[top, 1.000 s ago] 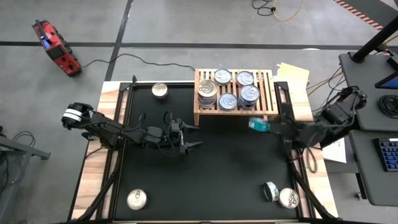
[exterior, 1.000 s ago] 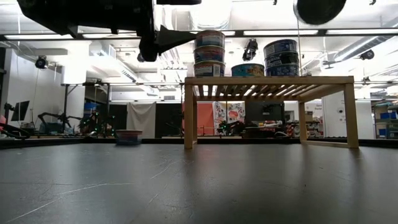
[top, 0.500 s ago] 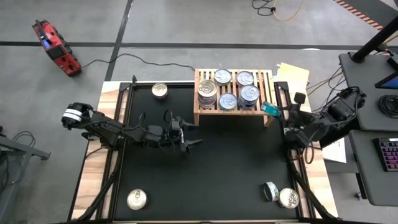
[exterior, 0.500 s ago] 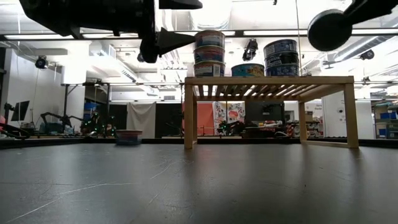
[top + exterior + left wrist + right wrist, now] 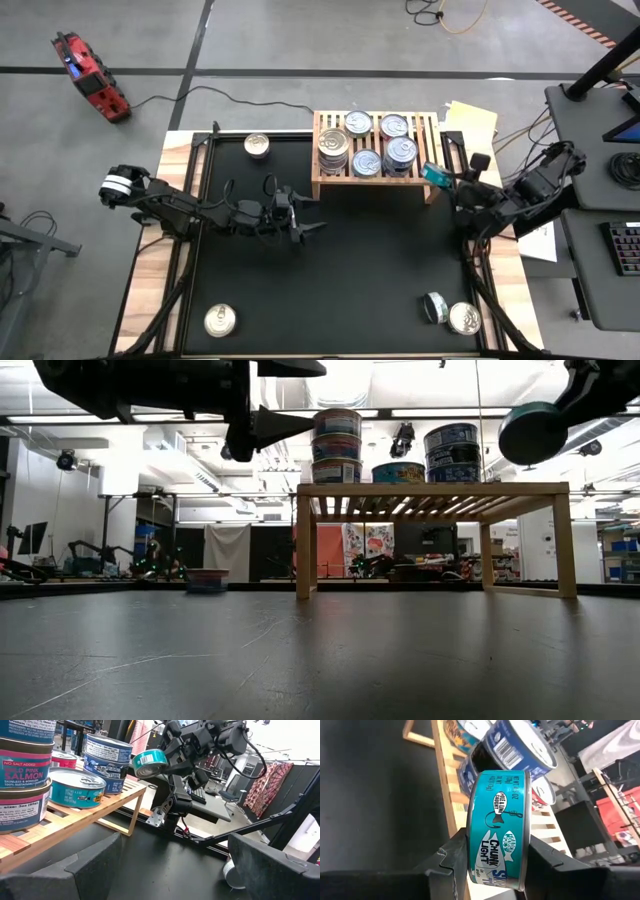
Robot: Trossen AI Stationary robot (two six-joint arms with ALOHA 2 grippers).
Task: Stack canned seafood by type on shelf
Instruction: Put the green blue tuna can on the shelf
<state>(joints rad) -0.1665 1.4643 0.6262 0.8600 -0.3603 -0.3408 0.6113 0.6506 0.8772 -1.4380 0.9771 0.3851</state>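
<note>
The right gripper (image 5: 440, 178) pinches a teal "Chunk Light" tuna can (image 5: 496, 837) just off the wooden shelf's (image 5: 377, 178) 4 o'clock corner. "Pink Salmon" cans (image 5: 21, 779) are stacked there. The left gripper (image 5: 308, 216) hovers spread over open black mat (image 5: 370, 260).

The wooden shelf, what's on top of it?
Tins in stacks on the shelf: a pink salmon stack, a teal tin and blue tins. Lower tins' lids are covered.

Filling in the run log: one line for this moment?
right gripper: holds teal can beside shelf | left gripper: open, empty, mid-mat
</note>
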